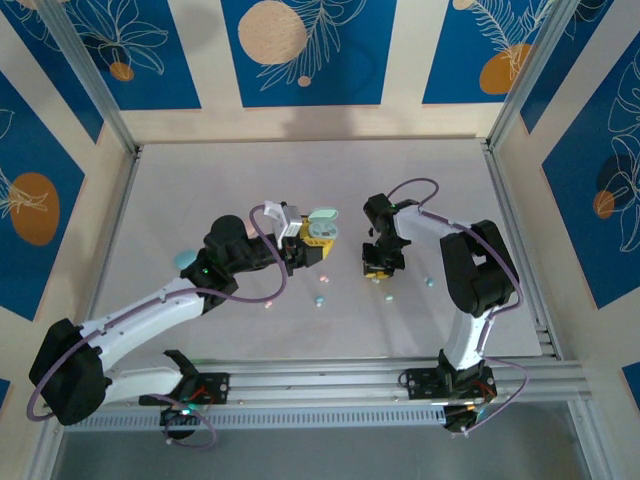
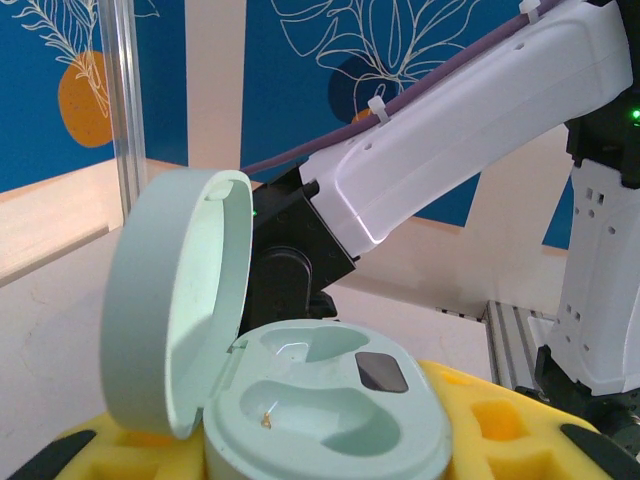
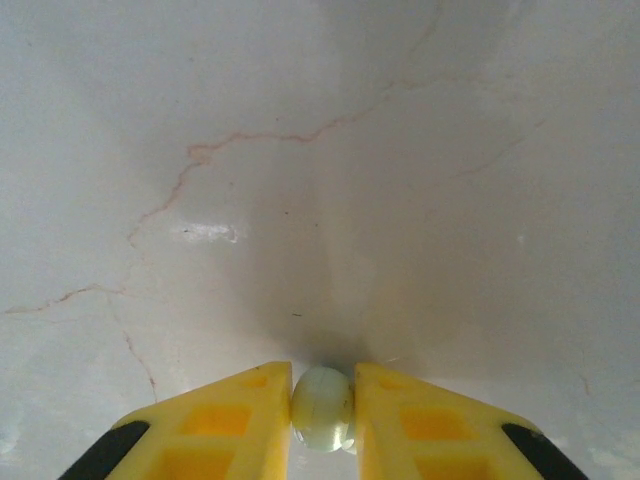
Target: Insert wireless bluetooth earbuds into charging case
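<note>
**Holding an open case left, pinching an earbud right**

Far left on the table point(image 1: 450, 180), a light blue case point(image 1: 185, 260) lies half under the left arm. The left gripper point(image 1: 308, 242) is clamped narrowly on the mint charging case point(image 1: 322, 233), held well above the table near the centre. From the left wrist, yellow fingers point(image 2: 490, 420) flank the case point(image 2: 330, 410). Its lid point(image 2: 175, 300) stands upright on the left, and both wells are bare.

Loose earbuds lie on the table in front of it: a pink earbud point(image 1: 268, 301), a blue earbud point(image 1: 319, 300), and further right a second blue earbud point(image 1: 428, 282).

The right gripper point(image 1: 376, 268) points down at the table, well apart from the case. From the right wrist, the gripper point(image 3: 322, 425) has its yellow fingers point(image 3: 245, 415) drawn narrow around a mint earbud point(image 3: 322, 400), touching it on both sides, against the marbled surface.
</note>
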